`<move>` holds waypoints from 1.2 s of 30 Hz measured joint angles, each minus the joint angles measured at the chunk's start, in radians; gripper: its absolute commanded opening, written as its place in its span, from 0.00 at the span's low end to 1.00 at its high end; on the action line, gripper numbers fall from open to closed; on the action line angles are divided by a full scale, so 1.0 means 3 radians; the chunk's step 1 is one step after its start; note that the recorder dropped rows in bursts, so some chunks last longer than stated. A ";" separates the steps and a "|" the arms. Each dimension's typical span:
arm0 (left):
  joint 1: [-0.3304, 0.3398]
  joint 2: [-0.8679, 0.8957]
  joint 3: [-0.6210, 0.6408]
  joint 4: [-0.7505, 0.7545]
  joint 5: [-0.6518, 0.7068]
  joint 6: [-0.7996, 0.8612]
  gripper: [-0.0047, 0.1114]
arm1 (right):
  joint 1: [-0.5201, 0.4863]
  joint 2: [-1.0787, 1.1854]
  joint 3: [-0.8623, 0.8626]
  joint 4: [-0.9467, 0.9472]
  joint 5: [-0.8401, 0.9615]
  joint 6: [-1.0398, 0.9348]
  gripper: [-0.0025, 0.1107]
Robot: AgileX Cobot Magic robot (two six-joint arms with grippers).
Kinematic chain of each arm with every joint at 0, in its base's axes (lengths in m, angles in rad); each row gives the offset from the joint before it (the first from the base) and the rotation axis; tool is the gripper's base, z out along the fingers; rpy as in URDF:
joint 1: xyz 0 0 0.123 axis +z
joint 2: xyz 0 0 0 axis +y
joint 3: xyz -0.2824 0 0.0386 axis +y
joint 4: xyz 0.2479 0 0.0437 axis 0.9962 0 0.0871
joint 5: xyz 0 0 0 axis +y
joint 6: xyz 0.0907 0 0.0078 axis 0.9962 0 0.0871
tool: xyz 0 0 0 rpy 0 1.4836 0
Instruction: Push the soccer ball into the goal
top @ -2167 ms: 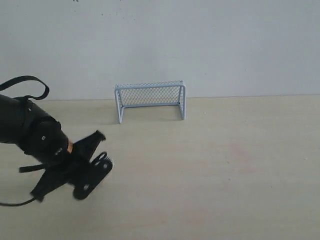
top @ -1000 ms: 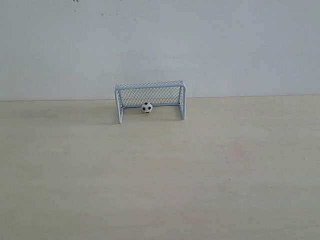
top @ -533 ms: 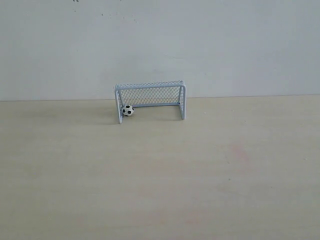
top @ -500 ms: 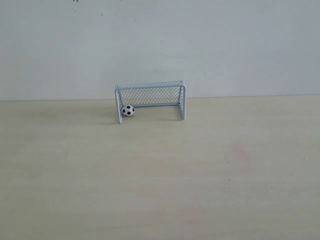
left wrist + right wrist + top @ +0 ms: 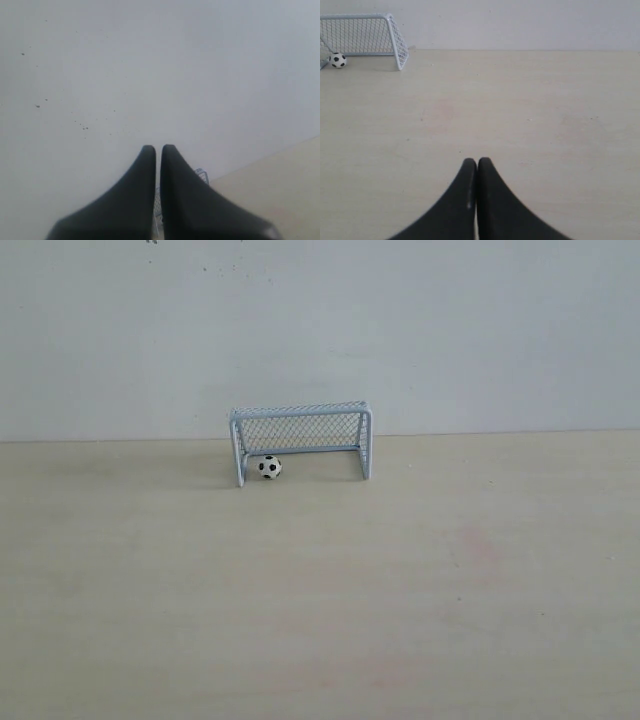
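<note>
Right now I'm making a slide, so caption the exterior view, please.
Soccer ball sits in the goal mouth beside the left post.

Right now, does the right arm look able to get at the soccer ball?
Probably yes: only bare table lies between the shut right gripper and the soccer ball, which sits at the open mouth of the goal beside a post. Reach that far is uncertain.

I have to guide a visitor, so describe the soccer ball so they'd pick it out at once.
On the pale wooden table, by the white wall, stands a small mesh goal. The soccer ball sits at its mouth, close to the left post in the exterior view. It is the only round thing there, white with black patches.
</note>
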 measured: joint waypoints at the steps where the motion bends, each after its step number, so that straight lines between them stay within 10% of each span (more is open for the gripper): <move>1: 0.0010 0.0000 0.0000 0.0000 0.0000 0.0000 0.08 | 0.0000 0.0000 0.0000 0.0000 0.0000 0.0000 0.02; 15: 0.0756 0.0006 0.0957 -0.0027 -0.0245 -0.0258 0.08 | 0.0000 0.0000 0.0000 0.0000 0.0000 0.0000 0.02; 23: 0.0789 -0.0001 0.2014 -0.0029 -0.1380 -0.0766 0.08 | 0.0000 0.0000 0.0000 0.0000 0.0000 0.0000 0.02; 36: 0.0789 -0.0001 0.2074 -0.0015 -0.0832 -0.0905 0.08 | 0.0000 0.0000 0.0000 0.0000 0.0000 0.0000 0.02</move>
